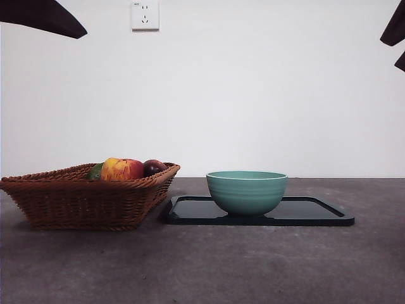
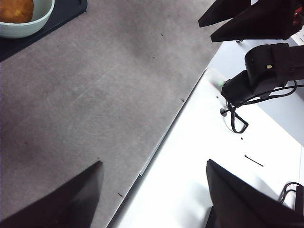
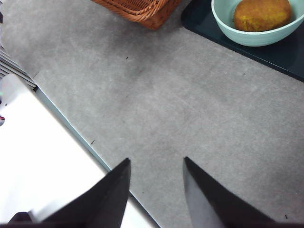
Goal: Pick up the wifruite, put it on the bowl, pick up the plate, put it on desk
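The orange-brown wifruite (image 3: 262, 14) lies inside the seafoam-teal bowl (image 1: 247, 191). It also shows in the left wrist view (image 2: 16, 9), and the bowl's wall hides it in the front view. The bowl stands on a flat black plate (image 1: 316, 212) on the dark grey desk (image 1: 253, 266). My left gripper (image 2: 153, 161) is open and empty, high above the desk's edge and far from the bowl (image 2: 28, 23). My right gripper (image 3: 156, 159) is open and empty, over bare desk and apart from the bowl (image 3: 251, 35).
A brown wicker basket (image 1: 82, 202) stands left of the plate and holds a red-yellow apple (image 1: 121, 170), a dark plum (image 1: 154, 167) and something green. Both arms show only as black tips at the top corners (image 1: 44, 18) (image 1: 395, 31). A white wall with a socket (image 1: 145, 15) is behind.
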Available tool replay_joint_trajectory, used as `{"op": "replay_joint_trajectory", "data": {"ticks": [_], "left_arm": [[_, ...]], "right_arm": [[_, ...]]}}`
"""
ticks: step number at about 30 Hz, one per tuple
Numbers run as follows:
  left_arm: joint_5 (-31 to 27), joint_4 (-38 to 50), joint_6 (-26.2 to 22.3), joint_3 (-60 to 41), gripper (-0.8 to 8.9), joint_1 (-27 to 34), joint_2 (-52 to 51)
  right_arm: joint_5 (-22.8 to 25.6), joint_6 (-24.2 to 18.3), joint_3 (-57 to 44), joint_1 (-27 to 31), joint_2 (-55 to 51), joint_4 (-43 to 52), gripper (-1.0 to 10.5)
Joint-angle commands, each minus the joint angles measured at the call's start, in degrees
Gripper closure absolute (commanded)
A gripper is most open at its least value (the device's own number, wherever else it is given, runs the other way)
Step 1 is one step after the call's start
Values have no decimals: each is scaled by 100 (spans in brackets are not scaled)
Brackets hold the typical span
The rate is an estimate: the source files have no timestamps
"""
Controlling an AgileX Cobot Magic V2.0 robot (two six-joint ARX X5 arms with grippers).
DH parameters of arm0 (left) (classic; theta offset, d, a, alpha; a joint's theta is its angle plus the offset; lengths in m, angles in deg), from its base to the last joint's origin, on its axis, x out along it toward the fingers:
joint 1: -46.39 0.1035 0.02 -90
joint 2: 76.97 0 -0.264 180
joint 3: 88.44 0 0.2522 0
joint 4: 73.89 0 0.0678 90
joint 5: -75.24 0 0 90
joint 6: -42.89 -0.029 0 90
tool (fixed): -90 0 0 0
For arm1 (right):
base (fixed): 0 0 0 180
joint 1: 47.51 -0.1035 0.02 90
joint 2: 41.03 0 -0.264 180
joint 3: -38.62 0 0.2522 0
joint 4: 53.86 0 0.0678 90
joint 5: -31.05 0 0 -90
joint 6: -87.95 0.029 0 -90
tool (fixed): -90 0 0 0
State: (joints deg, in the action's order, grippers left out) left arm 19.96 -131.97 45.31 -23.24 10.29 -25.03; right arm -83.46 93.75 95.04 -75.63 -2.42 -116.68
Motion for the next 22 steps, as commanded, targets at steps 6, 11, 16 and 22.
{"op": "replay_joint_trajectory", "data": {"ticks": [6, 11, 16, 22], "left_arm": [[22, 63, -70, 28, 470, -39, 26], [22, 63, -68, 28, 470, -39, 28], [17, 271, -66, 31, 471, -42, 35], [-595, 960, -2, 219, 469, -42, 278]], "right_arm": [[-33, -26, 48, -42, 20, 39, 770], [-33, -26, 48, -42, 20, 42, 770], [-33, -26, 48, -42, 20, 39, 770], [-33, -26, 48, -42, 20, 42, 770]]}}
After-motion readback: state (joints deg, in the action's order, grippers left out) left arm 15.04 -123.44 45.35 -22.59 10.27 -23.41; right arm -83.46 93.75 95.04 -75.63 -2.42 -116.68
